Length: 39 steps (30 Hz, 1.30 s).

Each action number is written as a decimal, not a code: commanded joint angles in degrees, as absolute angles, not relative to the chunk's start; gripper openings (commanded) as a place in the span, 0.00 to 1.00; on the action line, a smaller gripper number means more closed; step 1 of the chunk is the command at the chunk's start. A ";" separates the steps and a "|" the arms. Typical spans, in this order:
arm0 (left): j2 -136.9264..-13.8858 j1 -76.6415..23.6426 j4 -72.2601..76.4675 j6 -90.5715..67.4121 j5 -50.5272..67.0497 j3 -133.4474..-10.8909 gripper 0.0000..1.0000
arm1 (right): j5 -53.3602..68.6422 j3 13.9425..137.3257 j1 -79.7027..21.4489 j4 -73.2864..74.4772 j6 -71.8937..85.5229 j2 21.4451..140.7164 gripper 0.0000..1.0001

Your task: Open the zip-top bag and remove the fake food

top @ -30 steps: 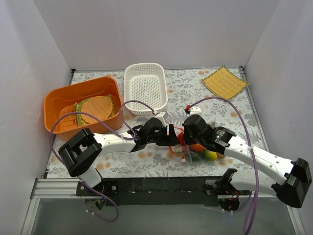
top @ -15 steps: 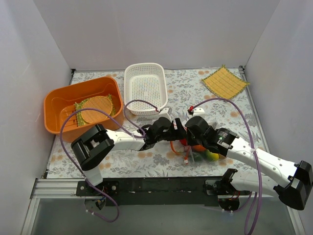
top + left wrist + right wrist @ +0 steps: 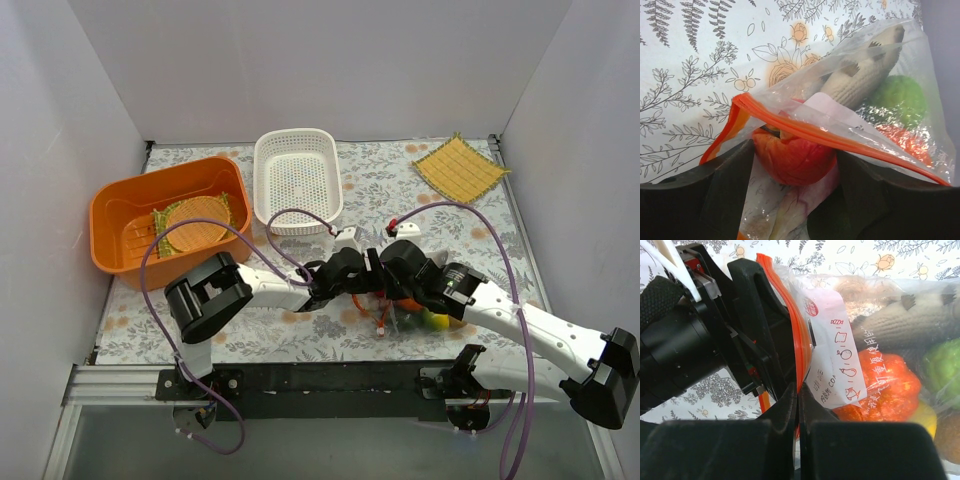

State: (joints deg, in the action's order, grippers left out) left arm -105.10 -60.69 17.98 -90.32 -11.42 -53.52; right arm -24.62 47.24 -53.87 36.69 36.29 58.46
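The clear zip-top bag (image 3: 405, 315) lies near the table's front, its mouth with the orange zipper strip (image 3: 799, 340) facing left. My right gripper (image 3: 385, 283) is shut on the strip's edge (image 3: 798, 387). My left gripper (image 3: 352, 277) is at the bag mouth. In the left wrist view its fingers are on both sides of a red toy fruit (image 3: 790, 160) just under the strip (image 3: 840, 137). Behind it in the bag (image 3: 900, 55) lie a grey-brown piece (image 3: 865, 70), a light green one (image 3: 900, 100) and an orange-red one (image 3: 885, 380).
An orange bin (image 3: 110, 215) with a round woven mat (image 3: 195, 222) stands at the left. A white perforated basket (image 3: 297, 180) stands behind the grippers. A square yellow mat (image 3: 460, 167) lies at the back right. Purple cables loop over both arms.
My left arm has swung right and pushed its gripper further into the bag mouth. The right gripper has stayed on the bag with little shift.
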 commanded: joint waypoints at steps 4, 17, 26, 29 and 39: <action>-106.44 -61.44 21.96 -88.59 -11.52 -53.71 0.45 | -25.31 46.93 -54.49 35.33 37.62 57.75 0.01; -92.03 -61.44 20.40 -85.43 -8.44 -42.64 0.18 | -29.00 46.41 -54.49 33.67 37.71 59.67 0.01; -80.44 -61.09 11.70 -85.78 -11.77 -38.41 0.17 | -29.88 46.84 -54.58 30.67 38.23 62.84 0.01; -75.96 -60.04 6.78 -86.40 -14.15 -37.71 0.16 | -31.11 47.63 -54.40 31.29 38.23 63.81 0.01; -77.15 -43.86 2.81 -77.97 -16.94 -50.95 0.17 | -29.27 47.37 -52.74 29.80 36.39 63.37 0.01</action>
